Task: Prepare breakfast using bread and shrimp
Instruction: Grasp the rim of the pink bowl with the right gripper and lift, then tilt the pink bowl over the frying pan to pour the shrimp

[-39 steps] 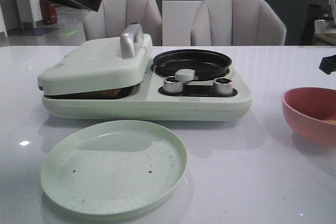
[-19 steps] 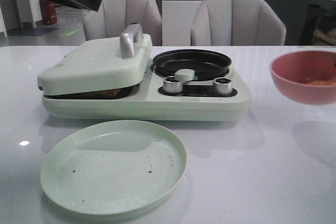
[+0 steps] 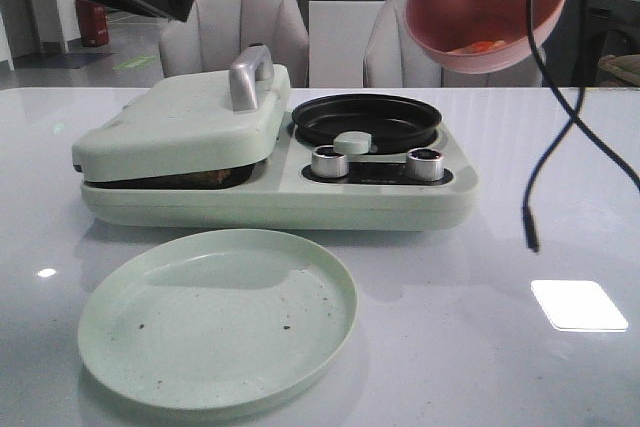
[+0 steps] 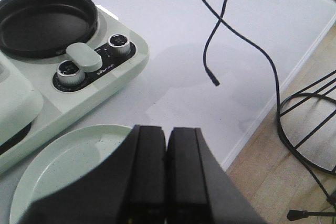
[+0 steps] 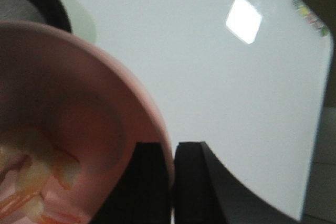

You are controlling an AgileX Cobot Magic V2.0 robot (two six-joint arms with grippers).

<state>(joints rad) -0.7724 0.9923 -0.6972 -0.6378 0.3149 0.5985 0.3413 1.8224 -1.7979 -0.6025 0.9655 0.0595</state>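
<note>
White glossy table point(image 3: 520, 247), two grey chairs point(image 3: 235, 27) behind. Right gripper point(image 5: 172, 182) pinches pink bowl point(image 3: 487, 12) rim, upper right, tilted over black pan point(image 3: 365, 119); shrimp point(image 3: 482, 46) inside. Left gripper point(image 4: 167, 177) nearly closed, empty. Bread partly visible under the press lid.

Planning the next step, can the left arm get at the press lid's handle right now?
Probably yes: the silver handle stands exposed on the closed lid, and the left gripper is empty, jaws nearly shut.

Front camera low, level, facing forward across white glossy table point(image 3: 480, 347). Left wrist camera high, angled down, sharing pale green breakfast cooker point(image 3: 300, 187) point(image 4: 100, 85). Right wrist camera tight on pink round bowl point(image 5: 79, 129) point(image 3: 487, 7).
</note>
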